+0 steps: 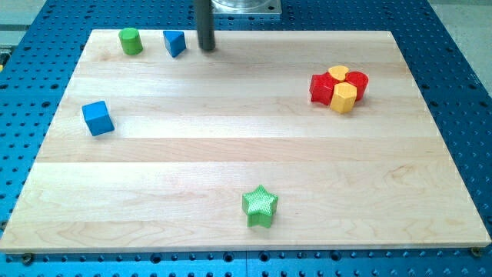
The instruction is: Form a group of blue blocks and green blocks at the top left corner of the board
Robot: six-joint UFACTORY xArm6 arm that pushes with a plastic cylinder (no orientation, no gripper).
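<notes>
A green cylinder [130, 41] stands near the board's top left corner. A blue triangular block [174, 42] sits just to its right, a small gap apart. My tip [207, 48] is down at the top edge, a little to the right of that blue block and not touching it. A blue cube [98, 118] lies at the view's left, mid height. A green star [260, 205] lies near the bottom, at the middle.
A tight cluster of red blocks [321, 87] and yellow blocks [344, 97] sits at the upper right of the wooden board [231, 154]. A metal mount [242, 8] stands beyond the top edge.
</notes>
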